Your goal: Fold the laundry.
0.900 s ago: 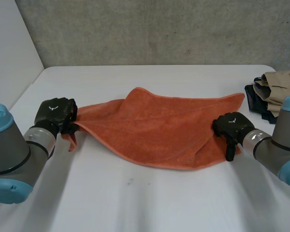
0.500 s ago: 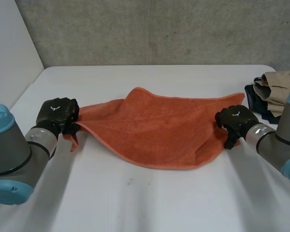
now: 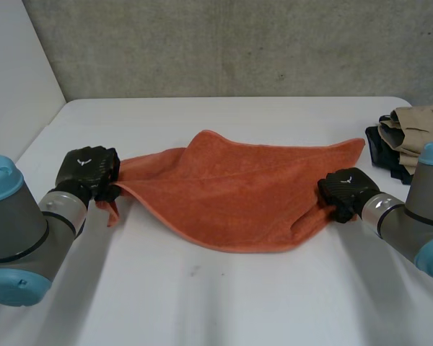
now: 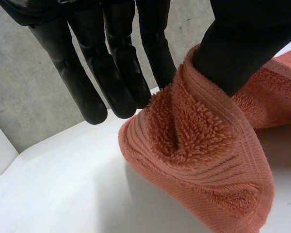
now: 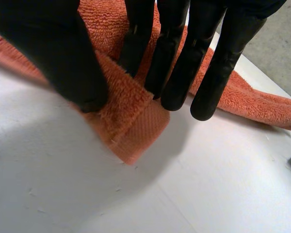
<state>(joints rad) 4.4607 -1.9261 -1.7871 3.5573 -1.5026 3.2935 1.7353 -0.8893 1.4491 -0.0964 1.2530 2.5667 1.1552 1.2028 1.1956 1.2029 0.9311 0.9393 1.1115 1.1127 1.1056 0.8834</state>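
Head view: the orange towel (image 3: 231,194) lies rumpled across the middle of the table (image 3: 224,295). The left hand (image 3: 86,171) is at its left corner and the right hand (image 3: 344,189) at its near right corner. A pile (image 3: 408,133) of tan and dark clothes sits at the table's right edge, apart from the towel. It rests straight on the table, with no basket or bin under it.

Left wrist view: the thumb (image 4: 242,48) presses a bunched corner against one of the straight fingers (image 4: 153,63), so this hand pinches the towel. The rest of the fingers hang free beside it.

Right wrist view: the thumb (image 5: 72,63) and fingers (image 5: 169,58) pinch a flat corner, with only a short tip of cloth past them.

Both pinches look shallow, so a quick pull could probably slip a corner free. The fold would then likely land crooked. A wide swing of the right arm might also brush the pile.
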